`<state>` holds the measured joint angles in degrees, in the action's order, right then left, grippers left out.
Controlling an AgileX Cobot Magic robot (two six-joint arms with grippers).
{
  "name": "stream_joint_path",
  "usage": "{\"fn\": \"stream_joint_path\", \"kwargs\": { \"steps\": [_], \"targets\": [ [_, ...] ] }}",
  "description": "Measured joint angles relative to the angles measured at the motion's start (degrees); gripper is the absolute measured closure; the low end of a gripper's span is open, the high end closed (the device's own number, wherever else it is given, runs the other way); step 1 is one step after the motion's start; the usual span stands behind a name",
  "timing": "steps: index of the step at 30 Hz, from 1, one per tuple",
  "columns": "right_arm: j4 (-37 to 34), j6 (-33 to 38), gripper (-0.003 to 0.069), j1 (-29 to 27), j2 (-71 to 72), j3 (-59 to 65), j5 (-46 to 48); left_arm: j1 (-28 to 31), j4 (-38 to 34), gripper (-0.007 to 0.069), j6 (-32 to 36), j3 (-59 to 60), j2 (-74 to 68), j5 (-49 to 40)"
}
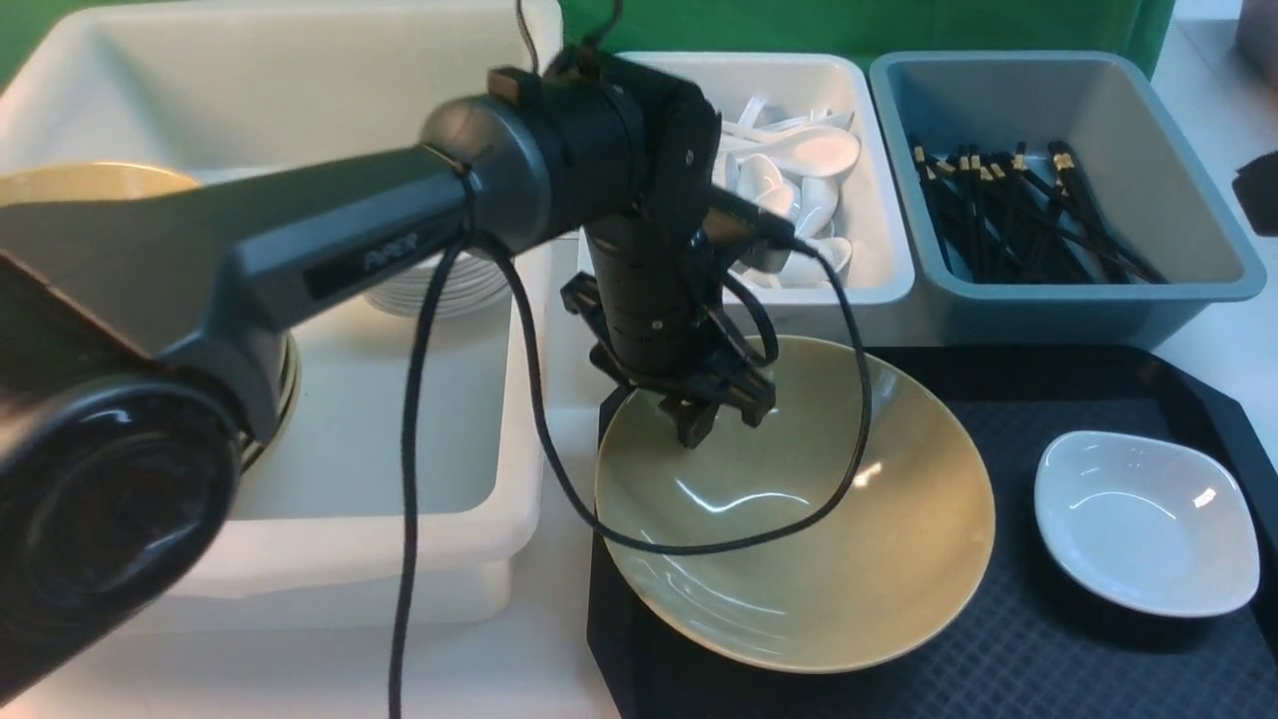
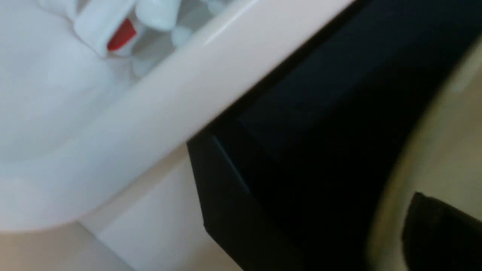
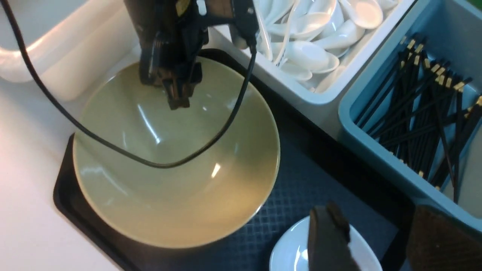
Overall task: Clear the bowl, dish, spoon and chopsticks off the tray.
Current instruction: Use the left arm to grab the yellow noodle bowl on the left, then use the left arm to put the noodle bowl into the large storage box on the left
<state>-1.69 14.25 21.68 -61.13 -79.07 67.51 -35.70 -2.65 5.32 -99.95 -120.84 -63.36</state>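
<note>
The large olive-yellow bowl (image 1: 799, 539) sits on the left part of the black tray (image 1: 1048, 659). My left gripper (image 1: 714, 411) is at the bowl's far rim. One finger (image 2: 440, 233) is inside the bowl against the rim (image 2: 395, 203), and the jaws are closing on it. The small white dish (image 1: 1146, 521) lies on the tray's right side. My right gripper (image 3: 380, 244) hangs open and empty well above the dish (image 3: 290, 252). No spoon or chopsticks show on the tray.
A white tub of spoons (image 1: 799, 170) and a grey-blue bin of black chopsticks (image 1: 1038, 215) stand behind the tray. A large white tub (image 1: 329, 429) on the left holds stacked bowls and plates. The left arm's cable (image 1: 699, 544) droops over the bowl.
</note>
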Motion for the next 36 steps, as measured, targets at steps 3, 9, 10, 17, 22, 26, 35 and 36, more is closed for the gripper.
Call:
{"fn": "stream_joint_path", "kwargs": {
  "steps": [3,9,10,17,22,26,35,36],
  "targets": [
    [0.06,0.44,0.0335,0.00,-0.85,0.11,-0.38,0.26,-3.10,0.0527,0.13,-0.95,1.33,-1.68],
    [0.00,0.52,0.0422,0.00,-2.43,0.11,-2.77,0.12,-7.79,0.0619,1.01,-1.72,9.68,-3.47],
    [0.00,0.53,0.0447,0.00,-2.60,0.11,-3.34,0.22,-6.50,0.0617,1.55,-1.72,12.29,-3.39],
    [-7.58,5.10,0.0623,0.00,-3.52,0.11,-9.73,15.33,-9.04,0.0622,-2.81,3.06,36.65,-5.74],
    [-15.97,11.94,0.0624,0.14,-3.52,0.11,-12.44,40.69,-9.68,0.0622,-5.88,14.88,53.15,-5.01],
    [-16.98,13.22,0.0624,1.71,-3.52,0.11,-13.63,56.76,-11.95,0.0622,-5.91,22.39,60.91,-2.30],
    [-17.93,15.98,0.0624,9.76,-3.52,0.11,-13.84,75.56,-31.00,0.0622,-1.32,32.52,59.36,4.30],
    [-17.93,16.06,0.0624,9.96,-3.52,0.11,-13.56,75.66,-32.06,0.0622,-1.11,32.79,57.99,4.58]
  ]
}}
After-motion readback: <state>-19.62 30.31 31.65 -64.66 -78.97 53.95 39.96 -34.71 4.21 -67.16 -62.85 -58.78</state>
